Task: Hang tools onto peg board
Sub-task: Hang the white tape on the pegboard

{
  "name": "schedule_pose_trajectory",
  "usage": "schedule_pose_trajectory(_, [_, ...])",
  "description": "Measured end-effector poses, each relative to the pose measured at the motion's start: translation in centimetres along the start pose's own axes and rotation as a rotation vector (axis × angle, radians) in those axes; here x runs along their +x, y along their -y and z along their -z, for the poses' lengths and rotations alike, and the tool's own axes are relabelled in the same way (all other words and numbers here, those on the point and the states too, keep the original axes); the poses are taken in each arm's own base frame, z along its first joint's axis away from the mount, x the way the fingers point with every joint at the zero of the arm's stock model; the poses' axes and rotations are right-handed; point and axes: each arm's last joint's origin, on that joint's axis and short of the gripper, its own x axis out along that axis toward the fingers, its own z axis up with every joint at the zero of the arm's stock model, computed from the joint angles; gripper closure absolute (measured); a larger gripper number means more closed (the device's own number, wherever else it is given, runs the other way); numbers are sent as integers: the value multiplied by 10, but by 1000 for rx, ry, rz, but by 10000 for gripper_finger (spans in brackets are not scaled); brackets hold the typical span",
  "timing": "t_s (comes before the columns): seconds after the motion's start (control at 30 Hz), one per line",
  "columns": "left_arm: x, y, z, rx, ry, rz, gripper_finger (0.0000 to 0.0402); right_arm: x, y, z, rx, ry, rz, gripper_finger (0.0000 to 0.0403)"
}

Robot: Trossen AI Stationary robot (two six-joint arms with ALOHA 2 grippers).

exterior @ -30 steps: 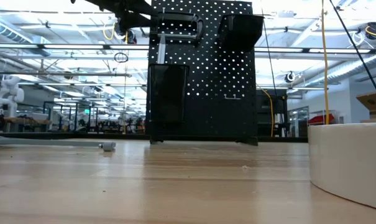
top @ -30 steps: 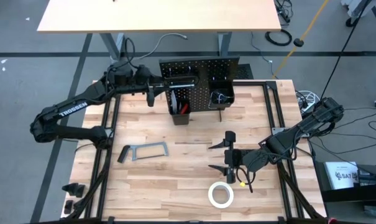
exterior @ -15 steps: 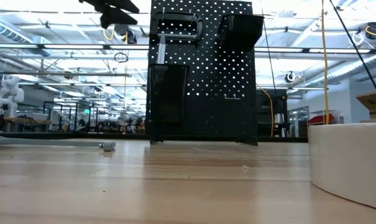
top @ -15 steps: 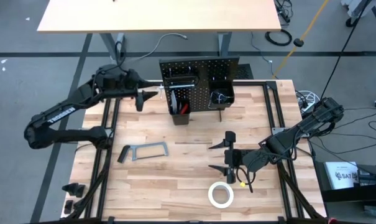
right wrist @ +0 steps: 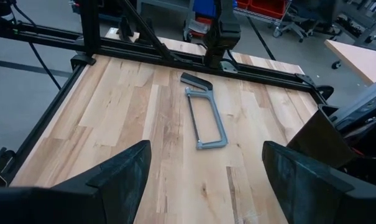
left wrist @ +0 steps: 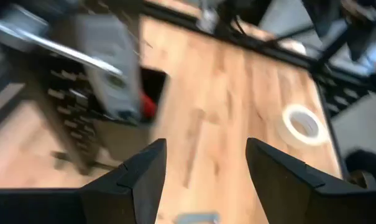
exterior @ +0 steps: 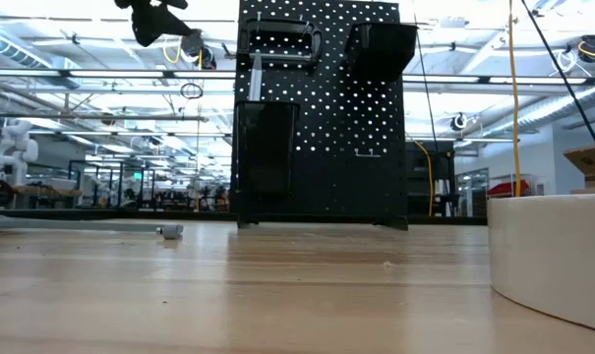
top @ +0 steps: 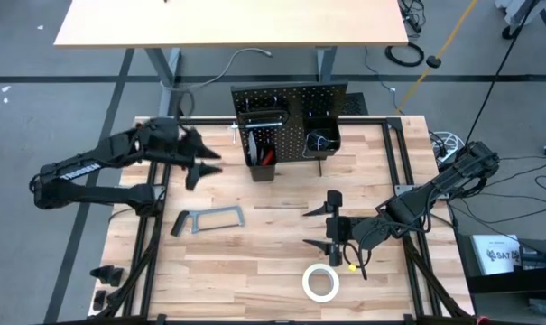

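The black peg board (top: pixel 289 113) stands upright at the middle of the tabletop's (top: pixel 254 262) far edge, with a black and silver C-clamp hung across its hooks and two small black bins (top: pixel 321 137) on its face. The left gripper (top: pixel 203 167) hangs above the tabletop's far left part, just left of the peg board, fingers apart and holding nothing. The right gripper (top: pixel 323 227), fingers spread wide and empty, hangs above the table just right of centre; the grey hacksaw (top: pixel 209 218) lies flat left of centre, and the white tape roll (top: pixel 320 283) sits by the near edge.
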Motion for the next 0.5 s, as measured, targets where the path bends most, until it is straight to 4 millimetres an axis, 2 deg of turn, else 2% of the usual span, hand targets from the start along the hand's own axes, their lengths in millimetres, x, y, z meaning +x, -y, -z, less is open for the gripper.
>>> schedule_pose_trajectory(0.2, [23,28,19,24,-43,60,178,0,0,3,10,-26,3,101])
schedule_pose_trajectory(0.5, [38,79,50,69,-17,106,178,-1,-1,11,72,-113,-74,101])
